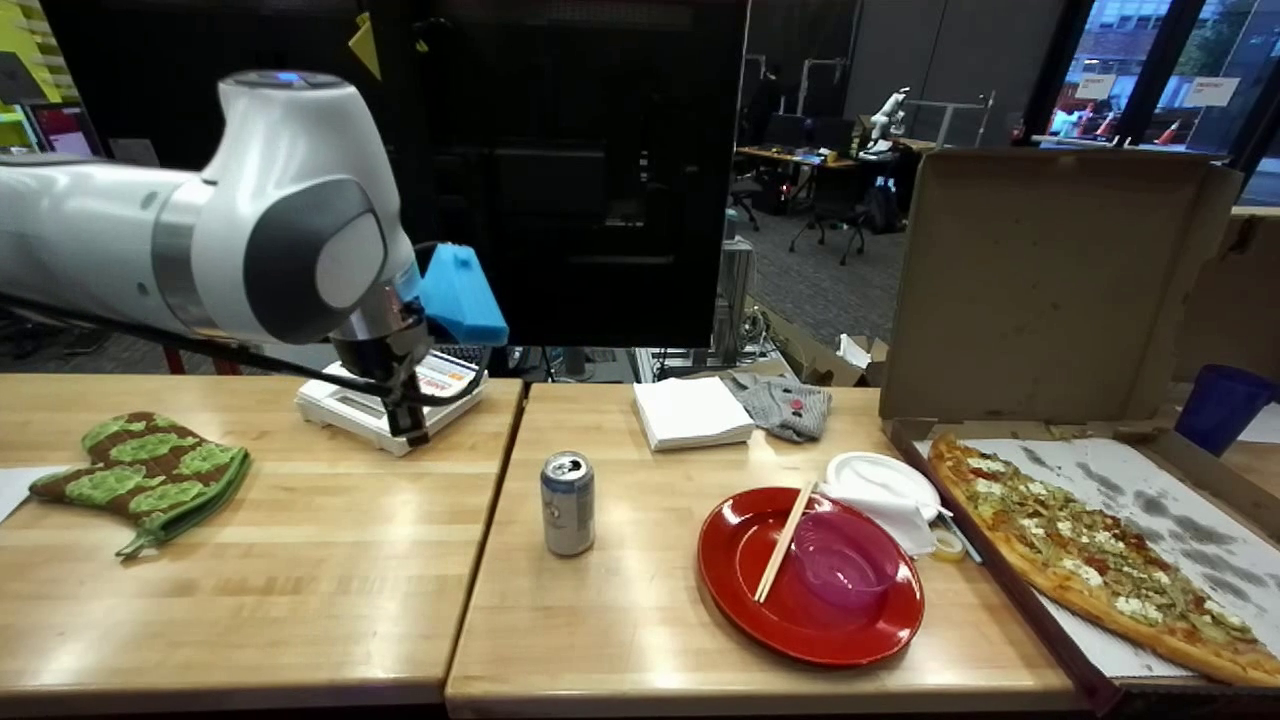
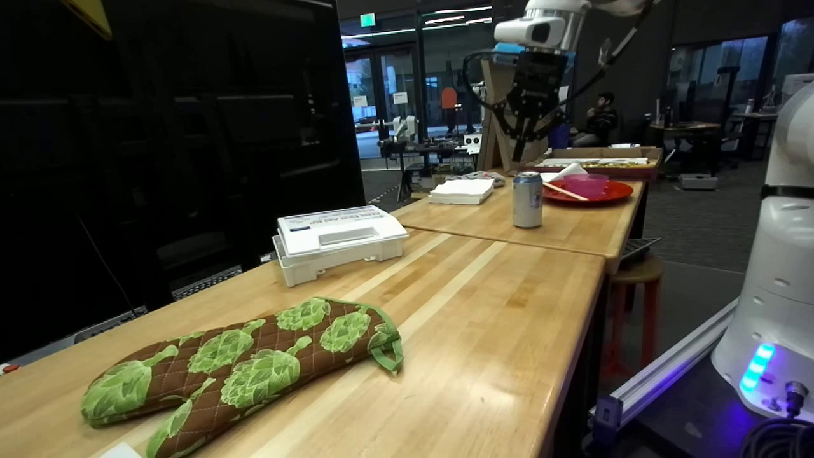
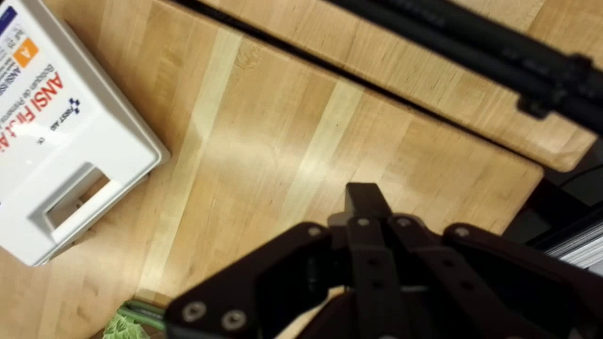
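My gripper (image 1: 415,436) points down above the wooden table, its fingers pressed together with nothing between them. In the wrist view the gripper (image 3: 368,200) hangs over bare wood, to the right of a white first-aid case (image 3: 61,132) with red and blue print. That case (image 2: 343,245) lies flat by the table's back edge. A brown oven mitt (image 1: 150,485) with green artichokes lies on the same table; only a green corner of the mitt (image 3: 123,328) enters the wrist view. A silver and blue soda can (image 1: 567,510) stands upright on the adjoining table.
A dark seam (image 3: 301,56) divides the two tables. Beyond it are a white napkin stack (image 1: 692,412), a grey knitted item (image 1: 785,405), and a red plate (image 1: 735,610) bearing chopsticks and a pink bowl (image 1: 845,565). An upright-lidded pizza box (image 1: 1050,290) stands far right. A black screen (image 1: 590,180) rises behind.
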